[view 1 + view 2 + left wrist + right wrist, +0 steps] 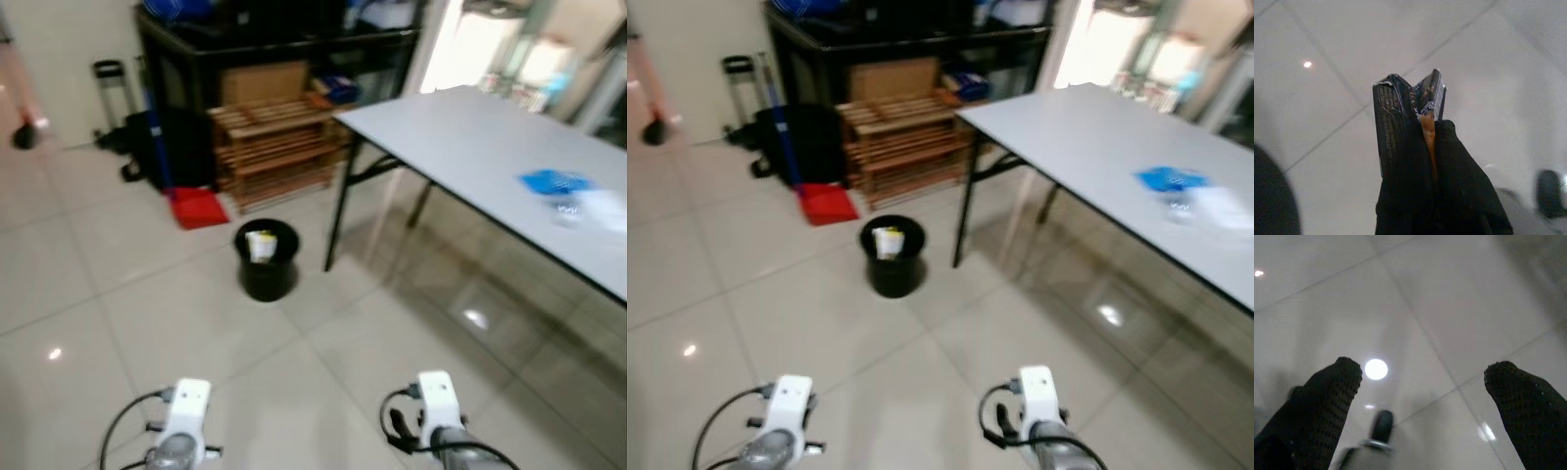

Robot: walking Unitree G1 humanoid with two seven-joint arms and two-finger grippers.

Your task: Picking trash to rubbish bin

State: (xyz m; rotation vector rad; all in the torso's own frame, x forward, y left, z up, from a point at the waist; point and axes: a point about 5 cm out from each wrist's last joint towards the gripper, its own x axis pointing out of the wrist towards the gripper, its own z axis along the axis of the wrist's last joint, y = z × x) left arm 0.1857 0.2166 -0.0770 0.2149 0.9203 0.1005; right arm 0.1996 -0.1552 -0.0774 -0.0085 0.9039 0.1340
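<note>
My left gripper (1426, 128) is shut on a crumpled black wrapper (1399, 105) with an orange inner side, held above pale floor tiles. A black round rubbish bin (265, 260) stands on the floor ahead, near the table leg, with white and yellow trash inside it. The right gripper (1422, 377) is open over the tiles with nothing between its fingers. Both silver arms, left (182, 423) and right (437, 411), show at the lower edge of the eye views, well short of the bin.
A white table (460, 137) runs along the right, bearing a blue packet (555, 182) and a pale wrapper (600, 210). Behind the bin are a wooden slatted rack (277, 147), a red dustpan (198, 207) and a black shelf (255, 44). Open tiled floor lies between me and the bin.
</note>
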